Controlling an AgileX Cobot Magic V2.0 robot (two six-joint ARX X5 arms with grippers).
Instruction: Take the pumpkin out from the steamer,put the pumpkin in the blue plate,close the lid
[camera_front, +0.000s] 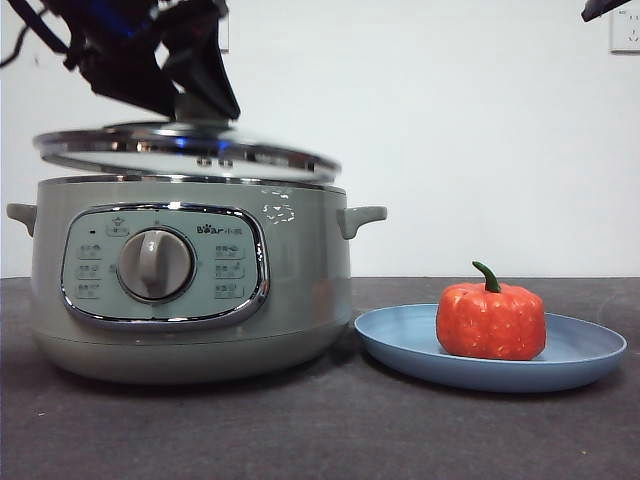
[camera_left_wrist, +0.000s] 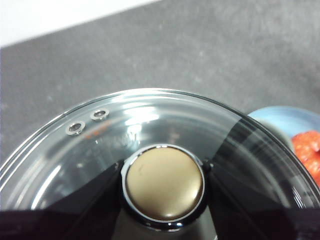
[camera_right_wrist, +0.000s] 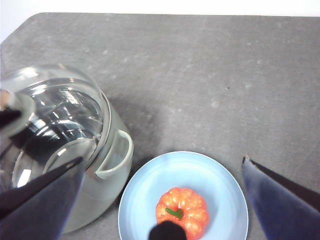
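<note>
1. We see the steamer, the biggest thing, sitting on the dark table with its dial facing us. It is still open at the top, so the last job is not done yet
2. The lid hangs just above the steamer's rim and tips a little. We think it is held there so it can go down flat on the pot
3. The blue plate lies just beside the steamer, near enough for a short trip from the pot
4. The left gripper has its two black jaws pressed on each side of the lid's knob, so it is clamped on the lid
5. The right gripper waits high above the plate with its jaws wide apart and nothing in them
6. The pumpkin sits upright in the blue plate, stem up, so that part looks done
7. The front view shows the gap between lid and pot. The left wrist view shows the grip on the knob, which the front view hides. The right wrist view shows the pumpkin sits near the plate's middle
</note>
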